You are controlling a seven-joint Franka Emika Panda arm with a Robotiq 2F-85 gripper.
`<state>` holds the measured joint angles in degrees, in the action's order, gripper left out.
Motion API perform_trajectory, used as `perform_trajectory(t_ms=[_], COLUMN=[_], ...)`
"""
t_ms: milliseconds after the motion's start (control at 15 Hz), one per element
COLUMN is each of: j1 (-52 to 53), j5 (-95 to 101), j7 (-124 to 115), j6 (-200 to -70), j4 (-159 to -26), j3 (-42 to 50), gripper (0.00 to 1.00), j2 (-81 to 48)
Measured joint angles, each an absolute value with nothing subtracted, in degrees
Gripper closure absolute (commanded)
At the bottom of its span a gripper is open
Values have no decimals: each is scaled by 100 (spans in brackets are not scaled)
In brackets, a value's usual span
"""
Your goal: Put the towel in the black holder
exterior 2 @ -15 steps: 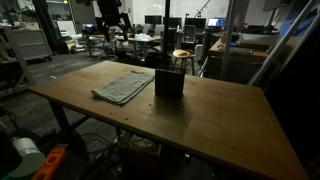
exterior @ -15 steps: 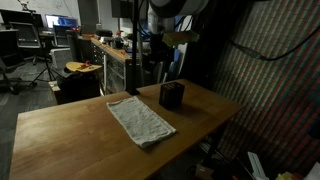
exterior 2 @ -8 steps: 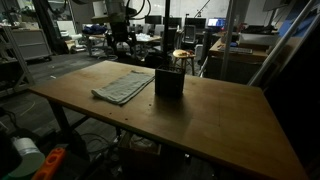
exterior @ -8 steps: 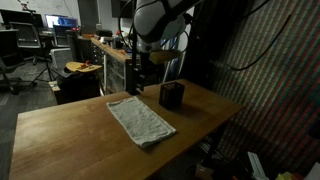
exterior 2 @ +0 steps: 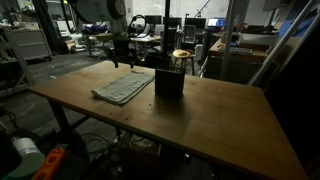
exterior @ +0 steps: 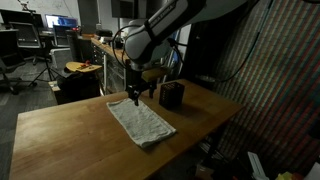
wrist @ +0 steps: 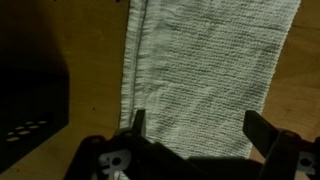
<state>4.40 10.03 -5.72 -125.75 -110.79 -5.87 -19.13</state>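
Grey-white towel [exterior: 140, 122] flat on wooden table [exterior: 60, 135], just beside black holder [exterior: 171, 96], not touching. Gripper [wrist: 196, 125] wide open, empty, above towel end. Risk: pinch too little, cloth slips out. Big towel may tip small holder.

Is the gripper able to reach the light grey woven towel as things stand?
Probably yes: the open gripper hangs over the towel's end, nothing between; the black boxy holder stands aside.
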Motion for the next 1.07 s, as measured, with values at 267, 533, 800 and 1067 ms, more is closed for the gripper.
perform_trajectory(t_ms=[267,533,800,1067], j1=[564,631,638,635], j5=[988,954,907,811], j7=[-601,-720,-864,-946], j6=[-12731,-13007,-13324,-13527], j4=[-10838,-10538,-10142,-9781], j3=[-584,-561,-406,-209], gripper=[0,0,0,32], j2=[-2310,-2776,-3340,-3848])
